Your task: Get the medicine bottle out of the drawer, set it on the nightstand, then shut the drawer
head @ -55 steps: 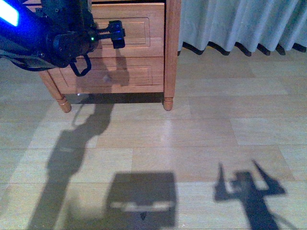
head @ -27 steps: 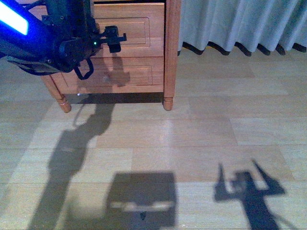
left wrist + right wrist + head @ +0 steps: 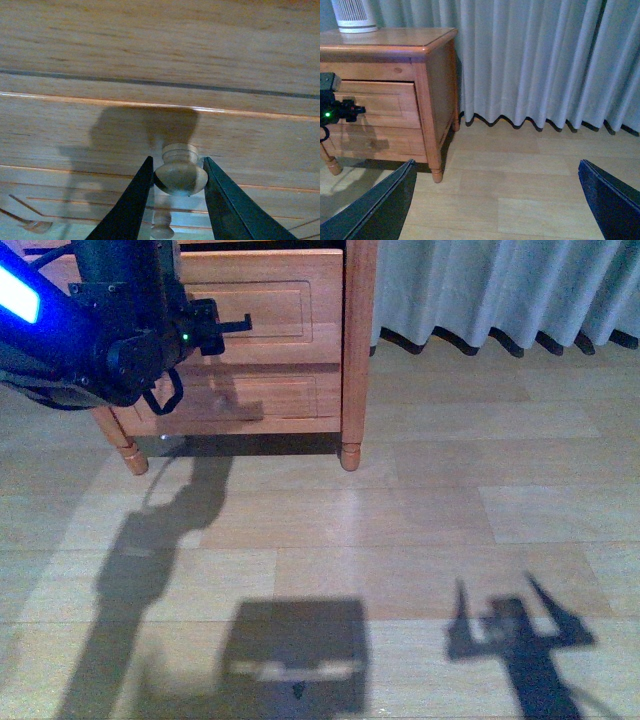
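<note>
The nightstand (image 3: 358, 350) stands at the far left, and its top shows in the right wrist view (image 3: 395, 40). My left gripper (image 3: 232, 324) is at the front of the taller upper drawer (image 3: 290, 300). In the left wrist view my left gripper (image 3: 177, 161) is shut on the drawer's round wooden knob (image 3: 179, 175), one finger on each side. The drawer front (image 3: 380, 100) stands slightly proud of the cabinet. My right gripper (image 3: 492, 205) is open and empty over the floor, out of the front view. The medicine bottle is out of view.
A large white ribbed appliance (image 3: 354, 15) stands on the nightstand top. The shallower lower drawer (image 3: 260, 395) is shut; its knob (image 3: 162, 229) shows below. Grey curtains (image 3: 500, 290) hang to the right. Light wood floor (image 3: 400, 520) carries the arms' shadows.
My left gripper has shifted left in the front view and settled at the upper drawer's front. The right arm's shadow has not moved.
</note>
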You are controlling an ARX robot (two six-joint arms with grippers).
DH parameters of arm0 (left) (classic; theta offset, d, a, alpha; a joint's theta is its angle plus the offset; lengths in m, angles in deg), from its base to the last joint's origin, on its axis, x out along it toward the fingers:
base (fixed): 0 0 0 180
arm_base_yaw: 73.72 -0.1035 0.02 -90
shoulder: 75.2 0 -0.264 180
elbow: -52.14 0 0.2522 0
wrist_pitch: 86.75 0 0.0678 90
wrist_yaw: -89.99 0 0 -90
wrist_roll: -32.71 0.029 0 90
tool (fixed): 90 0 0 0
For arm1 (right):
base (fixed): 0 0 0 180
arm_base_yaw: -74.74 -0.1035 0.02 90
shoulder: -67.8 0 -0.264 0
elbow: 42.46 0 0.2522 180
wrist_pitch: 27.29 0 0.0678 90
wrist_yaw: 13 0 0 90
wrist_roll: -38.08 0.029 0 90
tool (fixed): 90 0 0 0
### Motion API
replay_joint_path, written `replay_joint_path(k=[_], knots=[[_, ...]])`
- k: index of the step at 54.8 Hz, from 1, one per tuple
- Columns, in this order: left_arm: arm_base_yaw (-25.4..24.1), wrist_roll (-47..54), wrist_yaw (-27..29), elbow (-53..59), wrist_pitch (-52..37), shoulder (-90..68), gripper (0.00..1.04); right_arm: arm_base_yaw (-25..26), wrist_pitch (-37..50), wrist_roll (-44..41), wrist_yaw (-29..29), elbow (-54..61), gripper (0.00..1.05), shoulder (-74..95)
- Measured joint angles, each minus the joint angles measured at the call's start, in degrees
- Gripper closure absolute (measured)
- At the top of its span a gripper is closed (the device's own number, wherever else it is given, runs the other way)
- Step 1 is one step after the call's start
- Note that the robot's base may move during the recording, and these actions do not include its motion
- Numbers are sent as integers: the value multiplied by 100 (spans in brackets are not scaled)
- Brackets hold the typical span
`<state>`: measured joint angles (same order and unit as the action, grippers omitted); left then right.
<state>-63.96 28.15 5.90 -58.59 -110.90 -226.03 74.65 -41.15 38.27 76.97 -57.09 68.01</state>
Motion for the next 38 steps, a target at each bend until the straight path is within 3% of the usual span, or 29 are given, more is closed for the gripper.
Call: replay_joint_path(k=[31, 38], knots=[[575, -645, 308, 4924, -2065, 2190, 79, 0, 0, 0, 0, 0, 7, 0], [669, -844, 291, 5490, -2210, 2503, 78, 0, 0, 0, 2, 0, 7, 0]])
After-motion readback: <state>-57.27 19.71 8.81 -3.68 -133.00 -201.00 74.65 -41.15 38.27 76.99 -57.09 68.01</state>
